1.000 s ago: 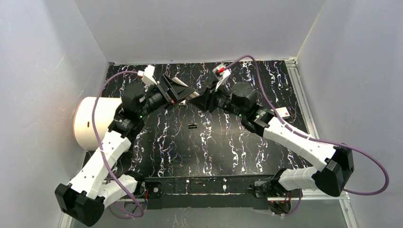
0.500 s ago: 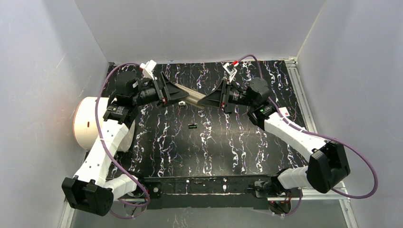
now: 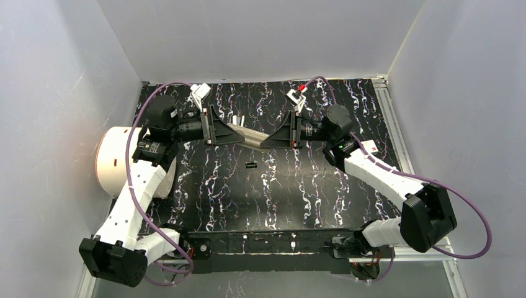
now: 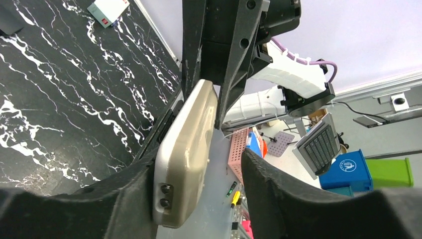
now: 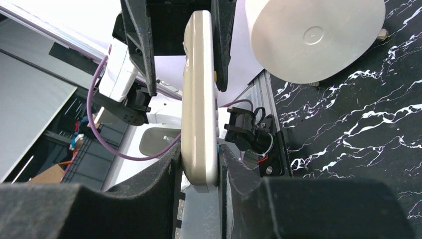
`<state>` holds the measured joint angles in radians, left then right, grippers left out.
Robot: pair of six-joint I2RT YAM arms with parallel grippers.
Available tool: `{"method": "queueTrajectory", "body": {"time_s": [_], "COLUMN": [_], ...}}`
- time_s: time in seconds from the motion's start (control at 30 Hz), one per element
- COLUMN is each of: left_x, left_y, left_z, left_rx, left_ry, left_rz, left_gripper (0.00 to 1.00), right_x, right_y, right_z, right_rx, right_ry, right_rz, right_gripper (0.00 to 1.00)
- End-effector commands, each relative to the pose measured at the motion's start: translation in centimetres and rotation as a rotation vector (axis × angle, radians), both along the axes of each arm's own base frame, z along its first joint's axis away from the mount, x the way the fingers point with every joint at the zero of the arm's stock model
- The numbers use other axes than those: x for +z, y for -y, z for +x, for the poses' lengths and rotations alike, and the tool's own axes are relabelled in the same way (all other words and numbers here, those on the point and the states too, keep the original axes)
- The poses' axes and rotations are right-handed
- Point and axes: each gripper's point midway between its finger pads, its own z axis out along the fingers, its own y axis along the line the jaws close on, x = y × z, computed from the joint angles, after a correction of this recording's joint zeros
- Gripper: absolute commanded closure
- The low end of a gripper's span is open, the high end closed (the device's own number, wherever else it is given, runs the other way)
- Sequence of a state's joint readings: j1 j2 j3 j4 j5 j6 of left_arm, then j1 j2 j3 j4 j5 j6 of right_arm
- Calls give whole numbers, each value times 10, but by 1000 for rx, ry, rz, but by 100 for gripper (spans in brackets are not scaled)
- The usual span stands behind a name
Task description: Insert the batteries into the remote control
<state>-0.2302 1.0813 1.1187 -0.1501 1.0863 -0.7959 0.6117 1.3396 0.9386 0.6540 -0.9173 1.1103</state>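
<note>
Mid-air handover over a black marbled bench (image 3: pixel 205 192), with a broad white cylinder (image 3: pixel 121 158) behind and to the outside of the left fingers (image 4: pixel 134 194). Held between the two pairs of fingers, clear of the bench: the cream remote (image 3: pixel 251 133). Pinched firmly at one end by the right fingers (image 5: pixel 159 174); at the other end, set between the left fingers, flat against one of them with a visible gap to the other, so spread and not yet clamped. Back behind the right fingers, out by that arm's wrist, a small white card (image 3: pixel 370 148) with a red mark. Down on the bench, beneath the remote and a little nearer the arm bases than either pair of fingers, two small dark batteries side by side, well apart from everything else; no other cells to be made out. Likely step in hand: taking a second hold on the remote. To do it well, close the left fingers squarely across the flat faces, keep the right pinch steady until contact on both sides, and avoid twisting the body, to guard against slip at the far end.
</note>
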Motion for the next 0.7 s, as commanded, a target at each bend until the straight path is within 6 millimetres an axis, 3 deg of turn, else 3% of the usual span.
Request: {"method": "queueTrajectory", "body": {"time_s": [0.0,0.2,0.43,0.67], "left_x": [3,4,4,-4], "left_y": [-4,-3,-3,-4], "left_z": [-17,-15,-16,-16], "left_rx": [-55,-53,-57,-46], "left_ry": [37,19,13,14], "left_rz": [-1,-9,-14,13], "left_gripper": [51,70,55,58], "right_x": [-5,-7,-14,-13], "right_y": [2,6,8,9], "right_z": [1,-6,-9,-10], "right_rx": [19,52,89,99], "right_ry": [14,56,72,76], "right_rz": [-11,-30,-87,-90], "right_gripper": [99,99,99,99]}}
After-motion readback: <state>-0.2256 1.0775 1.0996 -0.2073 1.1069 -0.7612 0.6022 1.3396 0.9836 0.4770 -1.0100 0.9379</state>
